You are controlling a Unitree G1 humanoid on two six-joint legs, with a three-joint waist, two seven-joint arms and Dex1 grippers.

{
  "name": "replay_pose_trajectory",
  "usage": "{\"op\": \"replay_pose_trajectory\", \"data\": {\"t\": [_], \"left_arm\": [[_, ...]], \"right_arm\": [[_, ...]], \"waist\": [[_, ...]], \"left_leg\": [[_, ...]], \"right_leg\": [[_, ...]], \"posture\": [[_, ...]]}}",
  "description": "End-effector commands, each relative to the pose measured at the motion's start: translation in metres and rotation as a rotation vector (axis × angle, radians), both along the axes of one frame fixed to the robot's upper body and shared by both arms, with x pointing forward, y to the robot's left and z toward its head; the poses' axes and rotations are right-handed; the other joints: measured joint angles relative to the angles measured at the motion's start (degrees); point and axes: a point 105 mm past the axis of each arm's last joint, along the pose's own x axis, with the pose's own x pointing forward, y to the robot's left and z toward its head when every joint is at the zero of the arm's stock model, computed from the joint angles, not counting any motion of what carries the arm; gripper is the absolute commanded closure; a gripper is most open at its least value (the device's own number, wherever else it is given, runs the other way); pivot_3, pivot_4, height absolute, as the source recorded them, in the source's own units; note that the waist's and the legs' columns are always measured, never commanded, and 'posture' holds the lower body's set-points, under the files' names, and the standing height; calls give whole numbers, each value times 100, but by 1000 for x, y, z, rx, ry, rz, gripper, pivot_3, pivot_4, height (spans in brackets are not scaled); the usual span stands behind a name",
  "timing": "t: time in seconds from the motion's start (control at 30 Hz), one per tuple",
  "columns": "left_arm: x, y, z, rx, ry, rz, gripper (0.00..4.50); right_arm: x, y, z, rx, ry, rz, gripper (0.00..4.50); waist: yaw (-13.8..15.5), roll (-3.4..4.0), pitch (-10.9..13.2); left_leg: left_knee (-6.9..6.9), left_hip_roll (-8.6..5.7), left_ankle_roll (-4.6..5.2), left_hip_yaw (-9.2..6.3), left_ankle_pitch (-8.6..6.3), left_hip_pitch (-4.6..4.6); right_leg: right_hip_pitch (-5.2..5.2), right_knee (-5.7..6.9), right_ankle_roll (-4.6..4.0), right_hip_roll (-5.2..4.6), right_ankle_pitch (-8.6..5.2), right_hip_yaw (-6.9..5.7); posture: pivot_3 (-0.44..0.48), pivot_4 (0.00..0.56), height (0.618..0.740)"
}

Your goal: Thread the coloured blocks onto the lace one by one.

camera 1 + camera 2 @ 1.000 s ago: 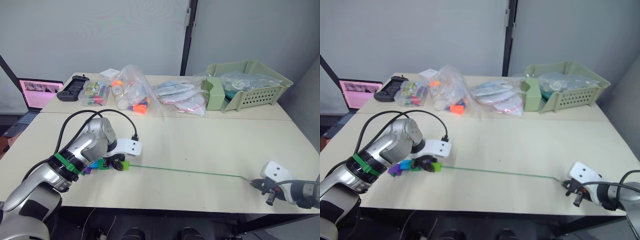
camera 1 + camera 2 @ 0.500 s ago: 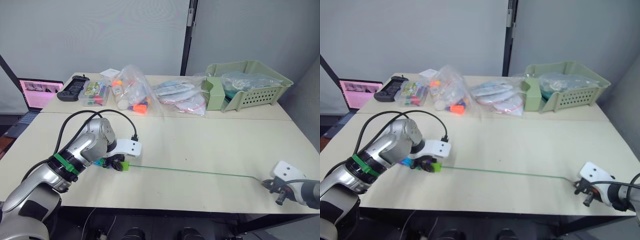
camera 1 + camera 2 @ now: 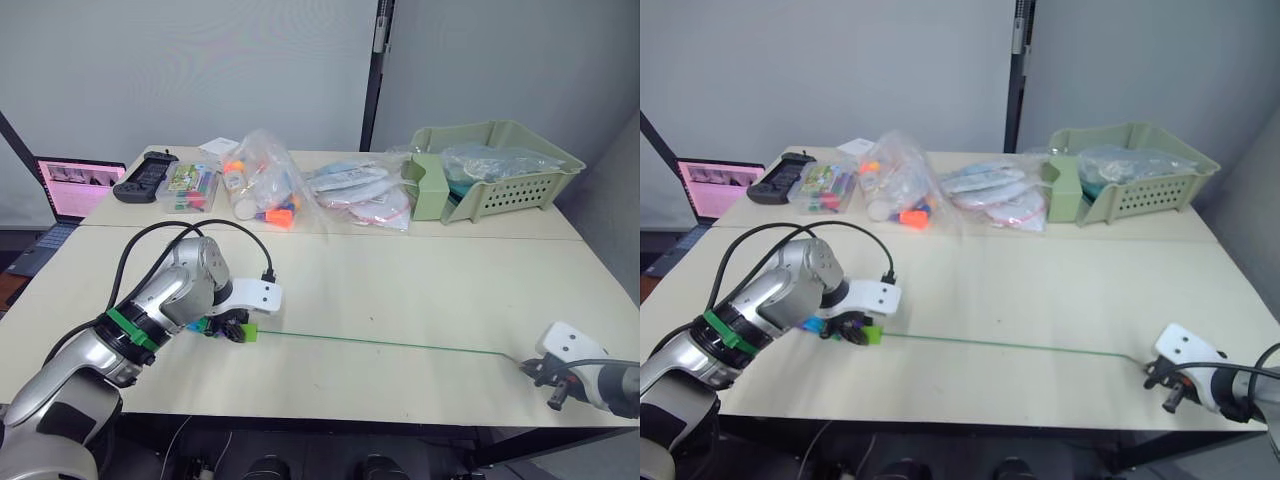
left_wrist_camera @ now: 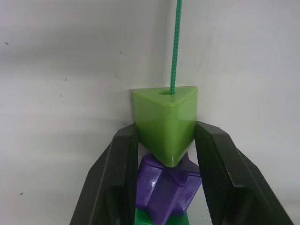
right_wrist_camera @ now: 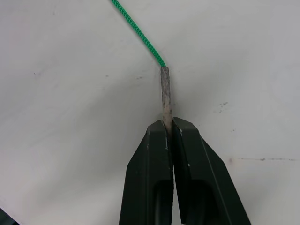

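Right end effector [image 5: 168, 129] pinches lace [image 3: 380, 343] running straight leftward to blocks [image 4: 165, 123].

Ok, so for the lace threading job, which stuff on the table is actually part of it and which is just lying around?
Part of the job:
- lace, its pale tip pinched in the right gripper
- lime green block and purple block on the lace, between the left gripper fingers

Lying about:
- green basket
- plastic bags
- laptop
- black controller

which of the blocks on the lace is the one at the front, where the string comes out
The lime green block, pinched by the left gripper; the lace leaves its hole, the purple block sits behind it.
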Motion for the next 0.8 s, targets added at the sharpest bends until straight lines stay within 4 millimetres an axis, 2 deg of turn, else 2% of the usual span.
{"op": "replay_pose_trajectory", "data": {"t": [0.03,0.23,0.33,0.4,0.5,0.63,0.7,0.8], "left_arm": [[-7,0,-16,8,50,-20,3223],[-6,1,-16,12,40,-46,3223],[-6,0,-16,10,37,-53,3223],[-6,0,-14,4,33,-69,2196],[-4,-2,-10,-22,22,-67,1239],[-3,-2,11,-90,-10,-39,0],[-3,0,20,-127,-24,-19,0],[-4,9,38,-189,-64,21,0]], "right_arm": [[-3,22,-14,38,48,50,4500],[2,31,-28,45,69,44,4500],[6,31,-29,51,52,28,3548],[10,32,-27,51,32,26,2906],[15,34,-20,58,4,34,1882],[20,44,6,94,-62,93,476],[21,49,16,120,-86,111,20],[21,56,34,179,-138,127,20]], "waist": [[1,-5,-4],[-1,-46,-34],[0,-79,-57],[2,-87,-66],[17,-86,-72],[39,-83,-70],[40,-78,-61],[38,-71,-53]], "left_leg": [[0,0,0,0,0,3],[0,8,0,1,0,8],[0,18,0,1,0,11],[0,26,0,1,0,11],[0,36,-1,2,0,11],[0,38,-1,3,0,9],[1,37,-1,1,0,-3],[1,33,-1,-1,0,-39]], "right_leg": [[3,0,0,0,0,0],[7,-1,-1,5,-1,0],[9,-2,-6,12,-3,-1],[10,-3,-7,12,-3,-1],[10,-3,-9,14,-3,-1],[8,-2,-11,16,-3,-1],[-3,-3,-11,15,-3,-2],[-42,0,-20,12,4,-2]], "posture": [[0,150,740],[0,150,740],[0,150,740],[0,150,740],[0,150,740],[0,150,740],[0,150,740],[0,150,740]]}}
